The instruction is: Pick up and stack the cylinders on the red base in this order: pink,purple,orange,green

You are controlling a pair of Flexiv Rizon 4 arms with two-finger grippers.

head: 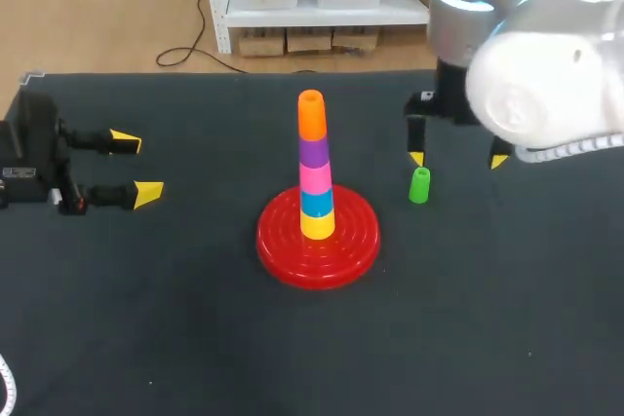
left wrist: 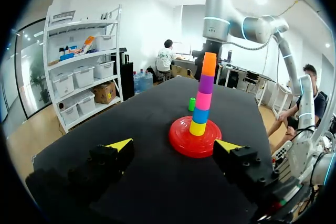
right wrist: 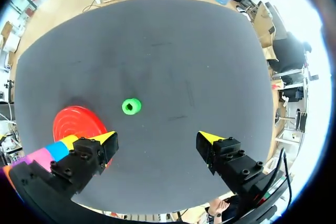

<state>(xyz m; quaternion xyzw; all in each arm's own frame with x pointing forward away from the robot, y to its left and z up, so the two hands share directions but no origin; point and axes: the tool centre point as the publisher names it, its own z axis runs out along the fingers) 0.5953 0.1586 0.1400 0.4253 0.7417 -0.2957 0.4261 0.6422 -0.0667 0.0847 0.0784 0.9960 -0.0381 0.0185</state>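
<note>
From above, the green cylinder (head: 419, 185) stands upright on the worktop (head: 195, 338) right of the red base (head: 318, 236), close to one finger of the right pincer (head: 458, 160). The stack (head: 314, 168) on the base ends in orange. The left pincer (head: 136, 168) hangs spread and empty, well apart. From the left wrist, the green cylinder sits beyond the base. From the right wrist, that pincer gapes wide with the cylinder ahead of it, towards the base-side finger, untouched.
</note>
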